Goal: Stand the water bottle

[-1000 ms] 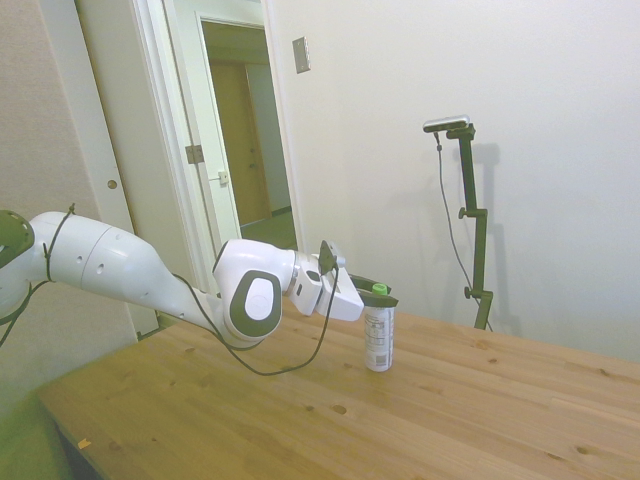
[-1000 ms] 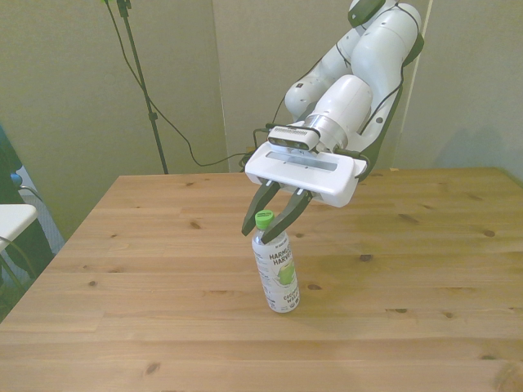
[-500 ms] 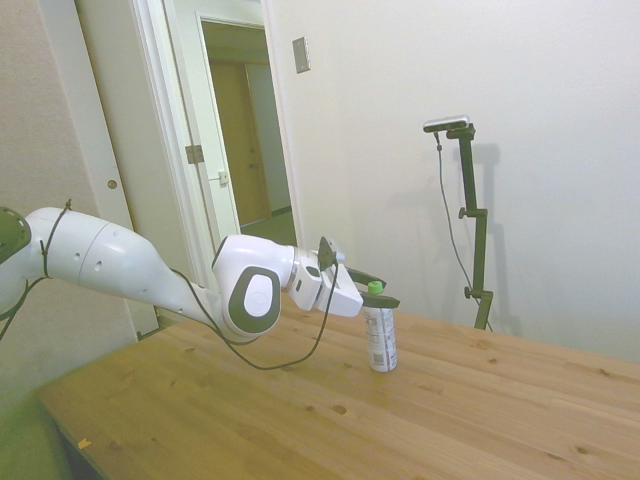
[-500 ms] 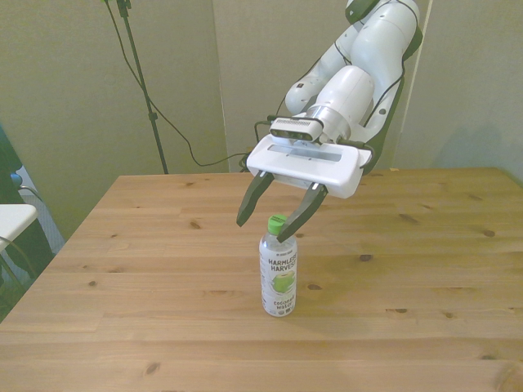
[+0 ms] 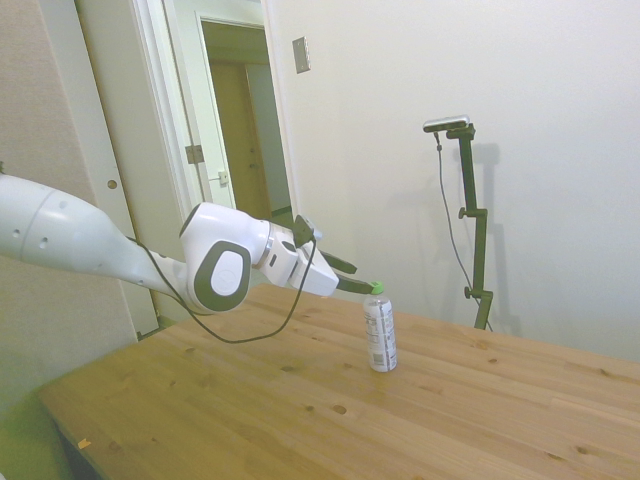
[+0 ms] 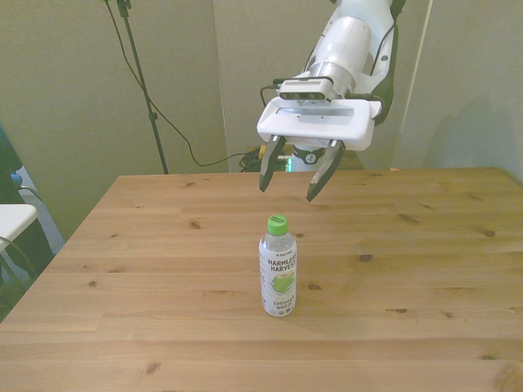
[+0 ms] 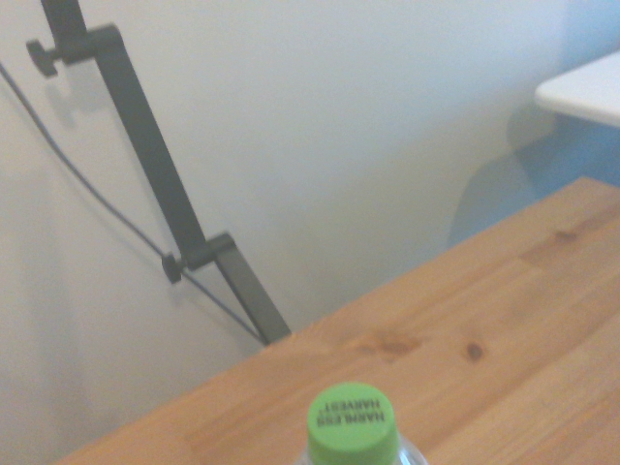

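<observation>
The water bottle point(image 6: 279, 276) is showing clear, glossy plastic, a smooth green cap and a paper-like white label; the desk point(image 6: 425, 269) is looking like matt, knotty wood.

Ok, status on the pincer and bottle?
Pincer open, empty, above the cap. Clear plastic water bottle with green cap upright on wooden table, untouched. Nothing in the way.

1. The small clear plastic water bottle with a bright green screw cap point(image 7: 352, 423) is being cut off by the wrist view's edge; only its cap and shoulders are showing.
2. The white Franka arm point(image 6: 353, 33) is running out of the front view's top.
3. The label's small dark text point(image 5: 379, 345) is staying unreadable in the side view.
</observation>
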Motion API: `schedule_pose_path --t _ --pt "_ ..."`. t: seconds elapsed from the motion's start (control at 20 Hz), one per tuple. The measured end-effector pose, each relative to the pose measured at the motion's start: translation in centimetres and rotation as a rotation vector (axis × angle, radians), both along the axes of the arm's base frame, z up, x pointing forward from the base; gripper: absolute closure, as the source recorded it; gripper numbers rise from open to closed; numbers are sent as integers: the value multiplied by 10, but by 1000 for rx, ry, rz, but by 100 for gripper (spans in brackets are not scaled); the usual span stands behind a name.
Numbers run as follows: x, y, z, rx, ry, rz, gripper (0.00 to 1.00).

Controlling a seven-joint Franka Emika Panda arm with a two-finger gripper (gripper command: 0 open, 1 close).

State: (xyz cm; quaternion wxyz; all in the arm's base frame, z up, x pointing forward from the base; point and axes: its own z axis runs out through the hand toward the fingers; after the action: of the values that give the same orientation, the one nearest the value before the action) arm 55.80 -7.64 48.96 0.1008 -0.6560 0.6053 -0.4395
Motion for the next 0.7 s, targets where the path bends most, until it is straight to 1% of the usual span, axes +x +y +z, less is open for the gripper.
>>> schedule_pose_path --t 0.2,0.4,0.5,0.65,0.7 --pt "-9 -9 9 86 167 81 0" --pt "-13 -9 9 159 359 178 0" --pt "-16 -10 9 186 442 224 0" --pt "-23 -17 8 207 533 286 0" --pt "-27 -19 8 211 553 307 0"
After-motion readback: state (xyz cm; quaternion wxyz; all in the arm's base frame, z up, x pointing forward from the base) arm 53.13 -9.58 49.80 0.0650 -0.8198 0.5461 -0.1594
